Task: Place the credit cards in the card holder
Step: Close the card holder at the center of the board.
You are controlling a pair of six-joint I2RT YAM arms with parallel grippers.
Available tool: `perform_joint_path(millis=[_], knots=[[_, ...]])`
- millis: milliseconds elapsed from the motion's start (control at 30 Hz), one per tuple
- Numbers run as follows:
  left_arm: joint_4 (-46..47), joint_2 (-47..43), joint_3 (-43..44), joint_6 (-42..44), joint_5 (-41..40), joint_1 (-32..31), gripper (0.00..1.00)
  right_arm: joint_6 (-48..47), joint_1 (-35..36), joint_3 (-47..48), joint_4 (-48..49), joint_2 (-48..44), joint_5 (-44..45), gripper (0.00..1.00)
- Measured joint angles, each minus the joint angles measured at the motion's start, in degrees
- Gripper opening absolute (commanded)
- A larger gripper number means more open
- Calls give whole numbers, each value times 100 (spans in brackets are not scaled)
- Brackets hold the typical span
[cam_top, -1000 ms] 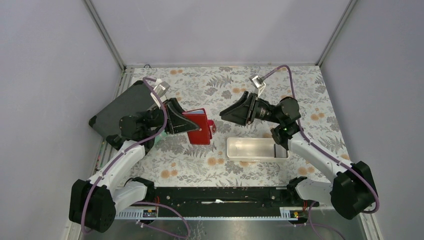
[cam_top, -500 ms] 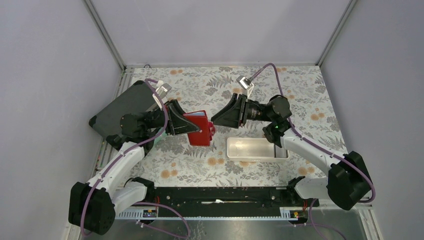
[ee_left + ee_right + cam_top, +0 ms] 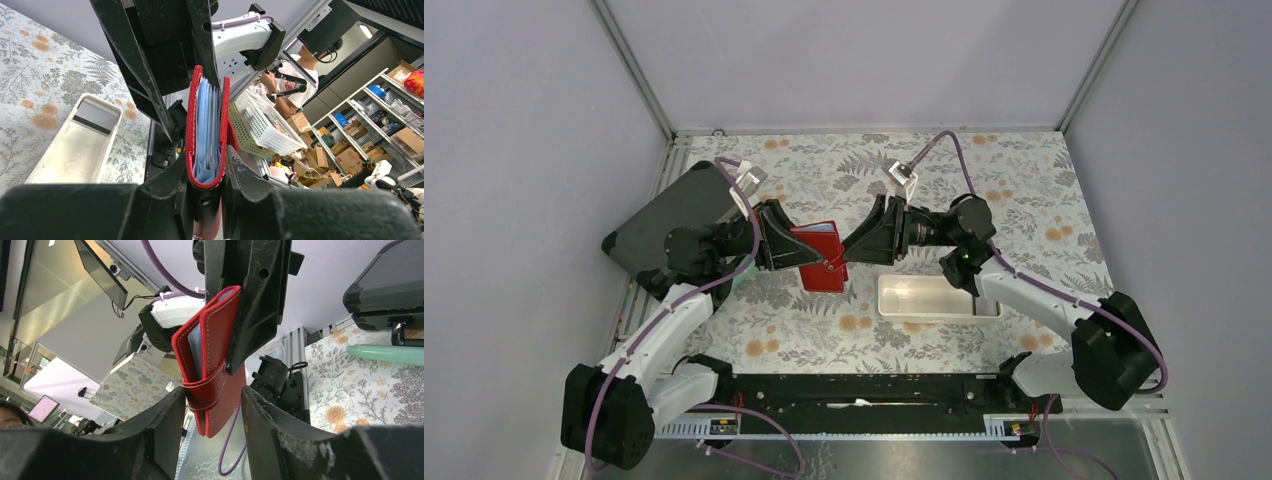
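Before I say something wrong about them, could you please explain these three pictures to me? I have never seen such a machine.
These are two robot arms bolted to a table with a flowered cover. One picture looks down from above. The other two come from small cameras on the arms' wrists, so each shows its own black fingers up close. On the table lies a white tray, and at the left edge a dark grey case. The left gripper is shut on a red card holder and holds it in the air. Clear, bluish plastic sleeves sit inside it. The right gripper has its fingers on either side of the holder's strap; whether they pinch it, I cannot tell.
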Motion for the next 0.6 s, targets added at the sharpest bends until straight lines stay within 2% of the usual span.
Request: perform_joint_path(millis=[267,600], knots=[[-94,0,-79,20,-2,0,0,33,131,0,33,157,7,59],[-179,0,-81,131,-7,0,0,22,245,63,39,223,7,57]])
